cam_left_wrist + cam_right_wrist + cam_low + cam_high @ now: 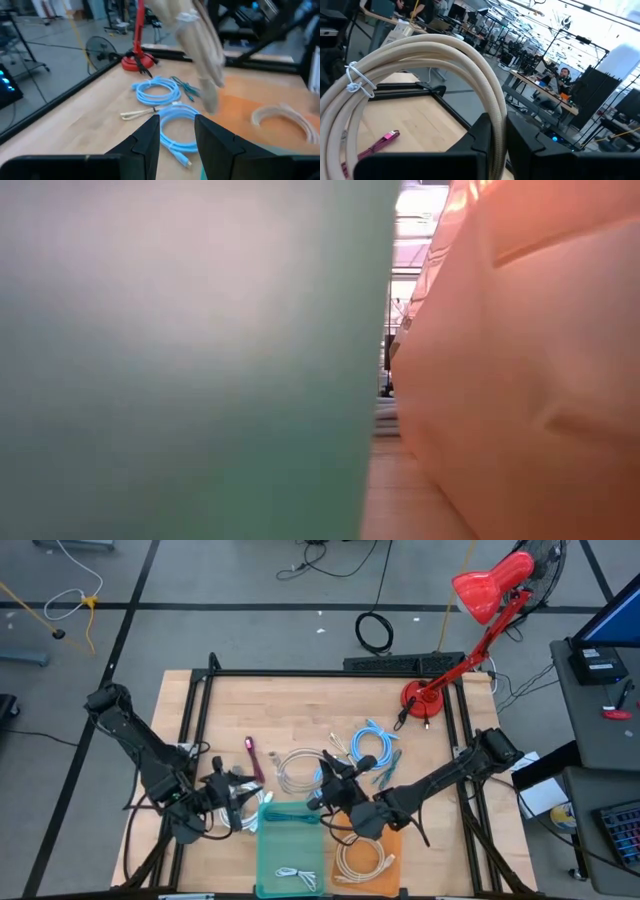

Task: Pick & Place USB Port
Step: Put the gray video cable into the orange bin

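Observation:
My right gripper (320, 796) hovers over the gap between the green bin (290, 852) and the orange bin (368, 858), shut on a beige coiled cable (440, 50). That coil, bound with a white twist tie (355, 85), also shows hanging in the left wrist view (202, 55). My left gripper (240, 804) stands open and empty just left of the green bin, fingers (150, 137) pointing toward the table's right. A white cable (298, 877) lies in the green bin and another beige coil (362, 860) in the orange one. My right gripper pinches the beige coil's bundled strands (498, 112) between its two fingers, which lie across the strands. The coil is lifted clear of the table, and its loop rises in front of the wrist camera.
On the table lie two light blue cable coils (375, 736) (345, 768), a white coil (295, 768), a magenta cable (253, 758) and green-ended leads (385, 772). A red desk lamp (470, 600) stands at the far right corner. The bins' walls (190, 360) block the low view.

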